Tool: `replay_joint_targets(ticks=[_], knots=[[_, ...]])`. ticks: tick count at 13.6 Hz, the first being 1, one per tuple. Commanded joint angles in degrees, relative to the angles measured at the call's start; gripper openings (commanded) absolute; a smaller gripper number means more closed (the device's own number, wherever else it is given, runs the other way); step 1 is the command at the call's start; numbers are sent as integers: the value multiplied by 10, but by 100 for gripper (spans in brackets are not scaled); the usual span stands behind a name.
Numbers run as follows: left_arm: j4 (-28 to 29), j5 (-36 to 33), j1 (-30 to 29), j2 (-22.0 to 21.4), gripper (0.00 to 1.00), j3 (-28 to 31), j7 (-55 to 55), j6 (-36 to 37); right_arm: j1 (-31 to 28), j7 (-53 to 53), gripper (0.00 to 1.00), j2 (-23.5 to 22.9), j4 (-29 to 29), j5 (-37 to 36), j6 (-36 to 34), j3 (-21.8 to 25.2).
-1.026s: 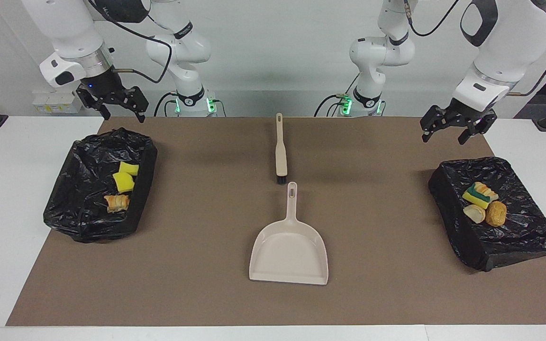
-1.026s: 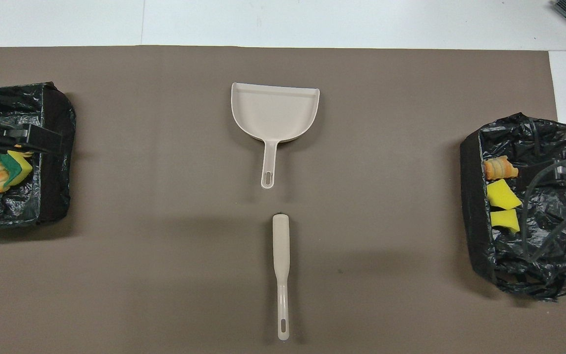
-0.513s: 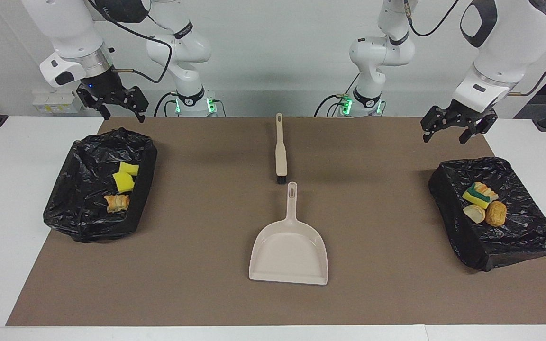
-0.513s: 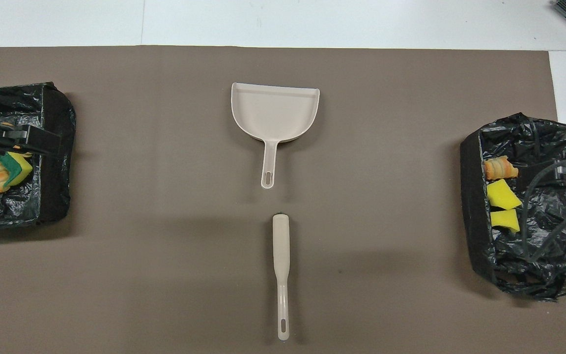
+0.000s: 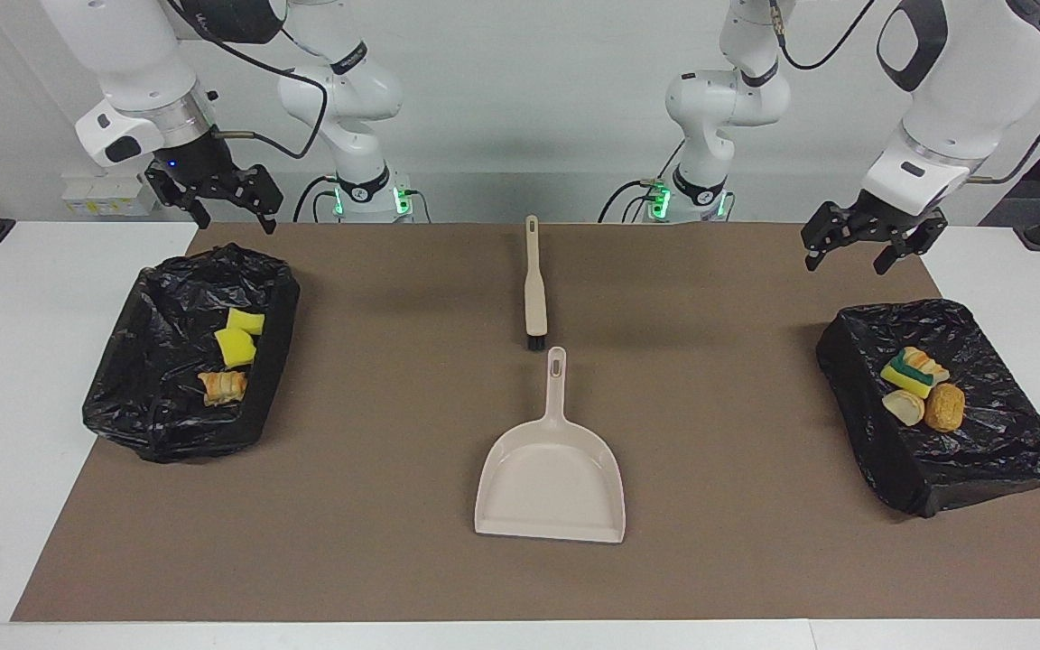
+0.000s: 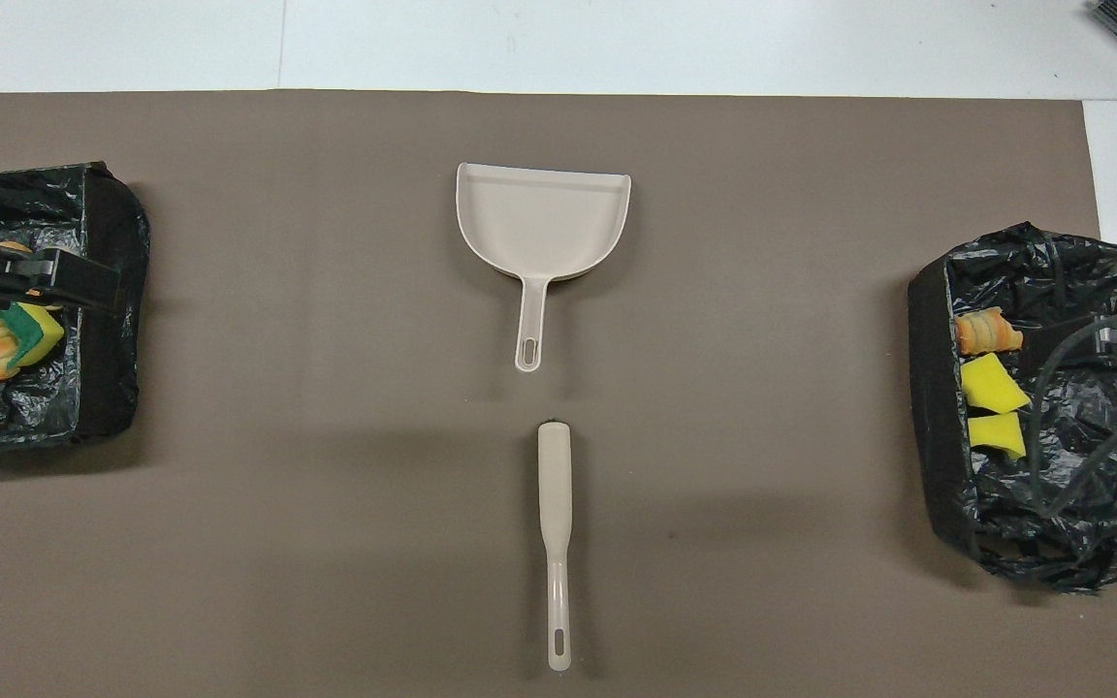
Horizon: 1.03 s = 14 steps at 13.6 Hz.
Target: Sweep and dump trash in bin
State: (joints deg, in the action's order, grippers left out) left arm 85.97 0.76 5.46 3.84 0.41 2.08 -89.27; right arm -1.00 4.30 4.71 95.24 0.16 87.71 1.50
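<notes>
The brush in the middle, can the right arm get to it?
Probably yes. The brush lies alone on the mat, handle toward the robots, nothing on it. The right end effector hangs open above the bin, holding nothing.

Two yellow sponge pieces [image 5: 238,336] and a golden-brown pastry chunk [image 5: 223,386] lying together inside the black-lined bin [image 5: 136,411] at the right arm's end of the worktop, the pastry farthest from the robots. In the other black-lined bin [image 5: 989,451], at the left arm's end: a green-and-yellow sponge [image 5: 906,374] touching a striped pastry piece [image 5: 930,366], plus a pale bread chunk [image 5: 903,407] and a brown round bun [image 5: 944,408] side by side, farther from the robots.
</notes>
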Motion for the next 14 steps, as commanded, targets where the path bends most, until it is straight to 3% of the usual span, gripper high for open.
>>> replay_joint_targets(ticks=[1, 14], knots=[[3, -7, -6, -3, 100, -5, -1, 10, -1, -12, 100, -2, -8, 4, -9, 1], [3, -7, -6, -4, 100, -3, -1, 21, -1, -12, 100, -2, -8, 4, -9, 1]])
